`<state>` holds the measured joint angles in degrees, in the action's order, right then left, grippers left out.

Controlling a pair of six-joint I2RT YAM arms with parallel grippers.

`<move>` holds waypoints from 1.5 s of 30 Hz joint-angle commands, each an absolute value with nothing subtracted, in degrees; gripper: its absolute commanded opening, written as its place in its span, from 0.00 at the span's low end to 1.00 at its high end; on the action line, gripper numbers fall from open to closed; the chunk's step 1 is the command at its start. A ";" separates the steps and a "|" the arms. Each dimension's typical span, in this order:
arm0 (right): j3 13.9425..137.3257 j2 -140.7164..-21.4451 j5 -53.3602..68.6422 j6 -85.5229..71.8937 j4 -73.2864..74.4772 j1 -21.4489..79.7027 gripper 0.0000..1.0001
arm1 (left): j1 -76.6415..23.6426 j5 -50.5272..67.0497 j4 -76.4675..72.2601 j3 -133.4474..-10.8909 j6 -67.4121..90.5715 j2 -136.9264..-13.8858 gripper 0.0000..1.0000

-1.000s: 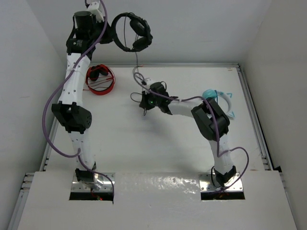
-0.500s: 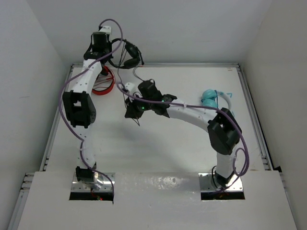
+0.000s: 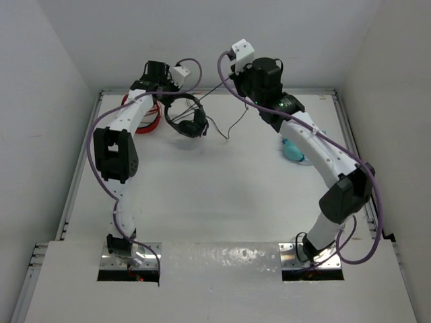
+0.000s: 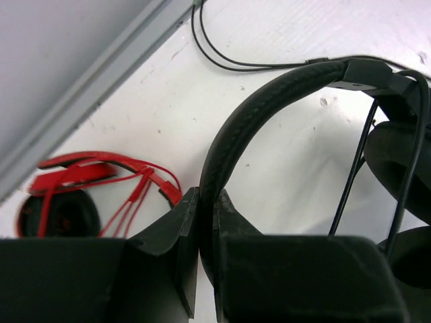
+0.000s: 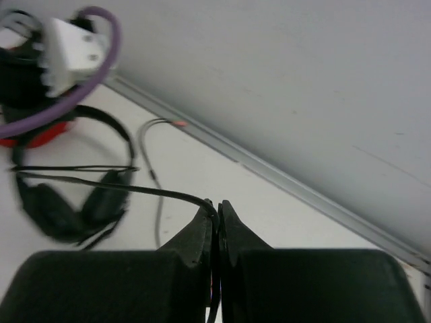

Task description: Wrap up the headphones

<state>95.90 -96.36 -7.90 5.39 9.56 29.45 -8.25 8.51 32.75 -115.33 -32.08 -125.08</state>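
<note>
Bolted at the near edge of the counter (image 3: 222, 202): both arm bases (image 3: 124, 247), each arm extended from there toward the far edge.

Farther out, by the right edge: teal headphones (image 3: 294, 151), partly under the right arm (image 3: 323, 155). Not part of the job; leave alone.

Toward the far left corner: black headphones (image 3: 187, 121), earcups (image 3: 195, 126) low over the counter; contact with it not discernible from overhead. Gripped at the headband (image 4: 256, 101) by the left fingers (image 4: 172, 235), closed narrow with the band pinched between them. Judged purpose: anchoring the frame so that the earcups cannot swing or turn while cable is laid around them.

Just beside, nearer the left edge: red headphones (image 4: 87, 182), flat on the counter, apart from the black pair. Keep out of the cable path.

From the earcups toward the far edge: thin dark cable (image 5: 168, 194), sagging in a loop, then rising to the right fingers (image 5: 195, 235). Closed tight on the cable, almost no gap showing. Held high above the far edge, probably to lift slack off the counter and keep the run steerable.

Step in hand, as judged: cable captured, no clear turns discernible on the band. Next: carry the cable around the band or earcups under light tension. Risk: slip through the thin pinch, or snag on the red pair.
</note>
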 commanded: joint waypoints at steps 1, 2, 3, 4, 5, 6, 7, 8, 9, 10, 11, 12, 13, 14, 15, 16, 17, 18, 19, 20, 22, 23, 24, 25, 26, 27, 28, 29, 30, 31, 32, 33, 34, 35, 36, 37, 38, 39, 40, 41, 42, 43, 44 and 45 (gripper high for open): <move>103.17 -101.49 -22.14 13.36 4.04 26.83 0.00 | -7.12 16.41 43.19 -121.71 -42.35 -119.89 0.00; 104.49 -102.82 -23.19 13.01 3.87 25.68 0.00 | -7.29 17.57 45.42 -122.51 -42.62 -119.71 0.00; 105.89 -104.14 -23.46 11.01 3.78 24.71 0.00 | -7.29 18.71 47.18 -123.30 -42.71 -119.45 0.00; 108.43 -105.37 -23.38 9.68 3.52 22.52 0.00 | -7.38 20.72 50.50 -124.01 -42.45 -119.27 0.00; 109.33 -107.47 -22.94 8.10 3.25 21.54 0.00 | -7.56 21.70 52.19 -125.67 -42.28 -118.83 0.00; 110.47 -108.45 -21.81 5.56 2.99 20.66 0.00 | -7.65 22.75 53.69 -126.73 -41.75 -118.65 0.00; 110.39 -109.24 -21.62 4.67 1.34 19.52 0.00 | -7.73 25.20 56.75 -127.87 -41.40 -118.57 0.00; 110.30 -110.47 -21.62 1.87 0.62 18.90 0.00 | -7.82 26.18 58.17 -130.32 -40.79 -118.39 0.00; 109.95 -111.00 -21.62 0.45 0.27 18.46 0.00 | -7.82 27.32 59.23 -131.73 -40.09 -118.30 0.00; 109.52 -111.35 -21.01 -2.08 -1.22 17.41 0.00 | -7.74 28.55 61.07 -133.23 -37.99 -118.30 0.00; 108.99 -112.05 -20.83 -5.76 -1.93 16.88 0.00 | -7.73 28.91 61.87 -136.20 -36.84 -118.21 0.00; 107.51 -112.15 -20.40 -7.54 -2.46 16.09 0.00 | -7.73 29.35 62.57 -137.71 -34.65 -118.21 0.00; 106.71 -112.41 -18.82 -8.95 -3.59 15.82 0.00 | -7.73 30.40 64.23 -139.12 -33.76 -118.21 0.00; 105.83 -112.50 -17.59 -10.36 -4.39 15.65 0.00 | -7.73 31.19 65.29 -140.44 -33.05 -118.21 0.00; 103.73 -112.67 -15.84 -11.50 -5.35 15.56 0.00 | -7.73 31.98 66.09 -142.97 -31.74 -118.21 0.00; 102.75 -112.85 -11.82 -12.04 -7.01 15.56 0.00 | -7.73 33.21 67.40 -144.04 -30.77 -118.30 0.00; 101.87 -113.11 -9.69 -13.00 -7.55 15.56 0.00 | -7.73 33.83 67.85 -145.10 -29.80 -118.30 0.00; 100.30 -113.46 -7.41 -14.92 -7.99 15.56 0.01 | -7.65 34.45 68.03 -145.98 -28.66 -118.30 0.00; 99.41 -114.16 -2.25 -16.07 -9.30 15.56 0.09 | -7.65 36.11 68.29 -147.38 -26.22 -118.13 0.00; 98.45 -114.60 -0.28 -17.56 -10.27 15.64 0.13 | -7.56 37.17 68.38 -147.91 -25.15 -118.04 0.00; 94.67 -116.27 4.20 -21.08 -14.73 16.17 0.22 | -7.56 41.11 68.03 -148.97 -21.72 -117.69 0.00; 93.44 -116.89 5.26 -22.22 -16.42 16.61 0.23 | -7.56 42.70 67.24 -148.63 -20.75 -117.51 0.00; 91.34 -117.59 5.71 -23.80 -17.83 17.13 0.24 | -7.56 44.19 66.37 -148.19 -19.00 -117.25 0.00; 90.36 -118.90 5.45 -24.34 -20.63 18.27 0.25 | -7.56 45.43 64.79 -148.27 -18.11 -116.99 0.00; 89.48 -119.52 4.93 -24.87 -22.22 18.89 0.25 | -7.65 45.44 64.08 -148.53 -17.24 -116.98 0.00; 88.17 -120.31 3.70 -25.92 -23.72 19.94 0.25 | -7.65 44.92 63.46 -149.06 -16.10 -116.98 0.00; 87.81 -121.11 2.91 -26.71 -26.34 20.39 0.25 | -7.56 43.69 62.50 -149.58 -15.74 -116.98 0.00; 87.80 -122.77 1.25 -28.37 -27.15 21.26 0.27 | -7.56 43.16 61.88 -150.63 -14.86 -117.07 0.00; 88.15 -123.83 0.88 -28.91 -27.68 21.70 0.31 | -7.56 42.63 61.27 -150.99 -14.59 -116.90 0.00; 88.68 -124.79 0.44 -29.18 -27.60 22.06 0.37 | -7.56 42.02 59.61 -151.43 -14.33 -116.89 0.00; 89.38 -126.81 0.18 -29.44 -27.08 22.50 0.42 | -7.56 41.66 58.63 -152.04 -14.07 -116.89 0.00; 91.04 -127.78 -0.96 -29.62 -25.94 23.37 0.45 | -7.56 41.05 56.01 -152.05 -12.93 -116.98 0.00; 91.75 -128.66 -1.40 -29.79 -25.67 23.81 0.47 | -7.47 40.70 54.68 -152.14 -11.88 -116.98 0.00; 92.45 -130.24 -1.84 -30.40 -25.49 24.08 0.53 | -7.47 40.61 53.19 -152.14 -11.00 -116.98 0.00; 92.63 -130.78 -1.58 -30.76 -25.84 24.87 0.54 | -7.47 40.87 50.65 -152.14 -9.07 -117.16 0.00; 92.55 -131.56 -1.06 -31.02 -26.01 25.57 0.55 | -7.38 40.96 49.58 -152.14 -8.18 -117.25 0.00; 92.29 -131.57 -0.71 -30.85 -26.28 25.92 0.57 | -7.30 41.13 47.31 -152.05 -6.43 -117.33 0.00; 91.68 -131.57 -0.18 -30.41 -26.89 26.28 0.57 | -7.12 40.70 46.42 -152.05 -5.81 -117.51 0.00; 90.89 -131.31 1.48 -29.19 -27.42 26.54 0.57 | -7.03 40.35 45.71 -152.05 -5.19 -117.60 0.00; 88.36 -130.35 3.15 -28.57 -28.20 26.72 0.58 | -7.03 39.82 44.49 -151.96 -4.75 -117.60 0.00; 86.94 -129.47 4.90 -27.96 -28.91 26.72 0.58 | -6.86 38.68 44.12 -151.96 -4.66 -117.60 0.00; 85.01 -128.33 7.53 -27.43 -29.00 26.72 0.58 | -6.77 38.06 43.86 -151.96 -4.57 -117.42 0.00; 80.55 -126.84 8.08 -25.51 -29.09 26.72 0.58 | -6.68 37.53 43.51 -152.05 -4.48 -117.51 0.00; 78.07 -123.35 8.26 -24.27 -29.79 26.63 0.58 | -6.59 36.05 43.42 -152.31 -4.48 -117.51 0.00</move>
